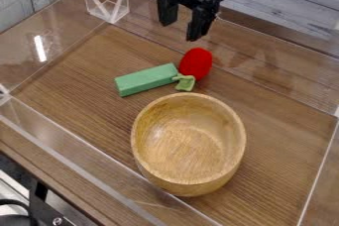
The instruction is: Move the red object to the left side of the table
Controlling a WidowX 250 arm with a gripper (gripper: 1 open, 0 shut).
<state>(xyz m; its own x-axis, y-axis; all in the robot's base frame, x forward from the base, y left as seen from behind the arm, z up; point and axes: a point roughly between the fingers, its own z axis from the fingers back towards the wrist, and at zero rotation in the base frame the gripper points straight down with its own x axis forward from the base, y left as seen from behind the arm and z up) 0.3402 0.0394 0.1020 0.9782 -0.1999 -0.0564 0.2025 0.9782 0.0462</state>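
Observation:
The red object [196, 61], a small rounded red toy with a light-green piece at its base, lies on the brown wood-grain table [284, 121] just right of the green block. My gripper [185, 17] hangs above and a little behind it, pointing down, its two black fingers [166, 14] spread apart. Nothing sits between the fingers, and they do not touch the red toy.
A green rectangular block [146, 79] lies beside the red toy on its left. A large wooden bowl [189, 142] stands in front of both. Clear acrylic walls [54, 27] border the table, with a small clear stand [106, 5] at the back left.

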